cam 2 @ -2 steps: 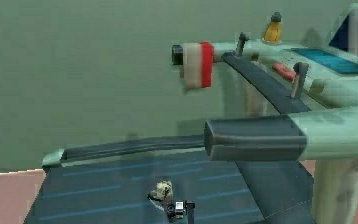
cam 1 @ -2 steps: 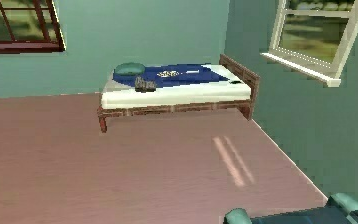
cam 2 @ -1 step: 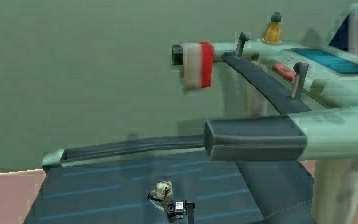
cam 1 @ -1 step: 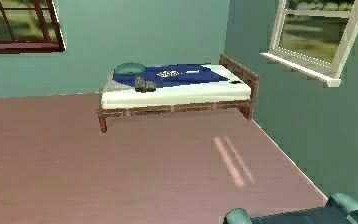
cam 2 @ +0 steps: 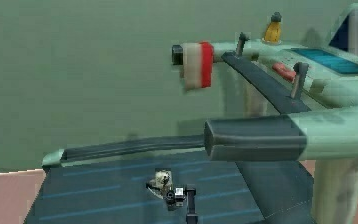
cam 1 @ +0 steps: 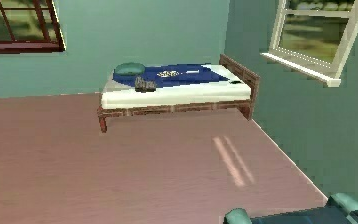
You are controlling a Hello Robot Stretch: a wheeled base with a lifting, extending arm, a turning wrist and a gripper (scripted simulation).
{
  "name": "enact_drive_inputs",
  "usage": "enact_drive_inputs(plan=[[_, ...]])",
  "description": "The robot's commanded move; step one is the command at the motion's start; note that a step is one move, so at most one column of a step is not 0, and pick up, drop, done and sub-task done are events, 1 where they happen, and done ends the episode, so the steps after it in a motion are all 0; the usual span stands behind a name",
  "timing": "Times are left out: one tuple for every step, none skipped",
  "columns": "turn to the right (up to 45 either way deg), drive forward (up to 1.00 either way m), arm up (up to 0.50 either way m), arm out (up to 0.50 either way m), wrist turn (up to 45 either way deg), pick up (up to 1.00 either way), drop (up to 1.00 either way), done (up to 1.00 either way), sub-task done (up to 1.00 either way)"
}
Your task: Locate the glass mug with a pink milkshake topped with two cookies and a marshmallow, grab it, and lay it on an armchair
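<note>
The mug cannot be named for certain: the nearest candidate is a small pale blob [cam 2: 165, 181] with dark flecks at the far end of the arm [cam 2: 192, 208], over the dark belt [cam 2: 97, 195] of what looks to be a treadmill [cam 2: 257, 137]. Judged from the task alone, a glass mug full of milkshake will be stiff, smooth and rather slippery. It will be heavy for its bulk and top-heavy under the cookies and marshmallow, and would crack or spill if dropped or tipped. The best hold is probably across the glass body below the rim, kept upright, clear of handle and toppings; the armchair's soft seat should take it gently. How the jaws stand cannot be told, nor whether they hold anything, since the belt lies right behind them. Beyond the belt, the arm side view gives the treadmill's pale console and handrails with a yellow bottle [cam 2: 274, 27], a blue panel [cam 2: 325, 60] and, over the far rail, a red-and-white towel [cam 2: 193, 65], against a plain green wall [cam 2: 87, 70]. The forward view gives the rest of the room: a bed [cam 1: 177, 98] with a blue cover [cam 1: 182, 73] and a green pillow [cam 1: 128, 70] against the far wall. A window [cam 1: 22, 25] sits at the left and another [cam 1: 312, 35] at the right above bare pinkish floor [cam 1: 107, 160], and a dark teal edge [cam 1: 287, 214] at the bottom right is likely the treadmill's.
</note>
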Motion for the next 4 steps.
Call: enact_drive_inputs(plan=[[0.0,0.0,0.5,0.0,0.0,0.0,0.0,0.0,0.0],[0.0,0.0,0.1,0.0,0.0,0.0,0.0,0.0,0.0],[0.0,0.0,0.0,0.0,-45.0,0.0,0.0,0.0,0.0],[0.0,0.0,0.0,0.0,-45.0,0.0,0.0,0.0,0.0]])
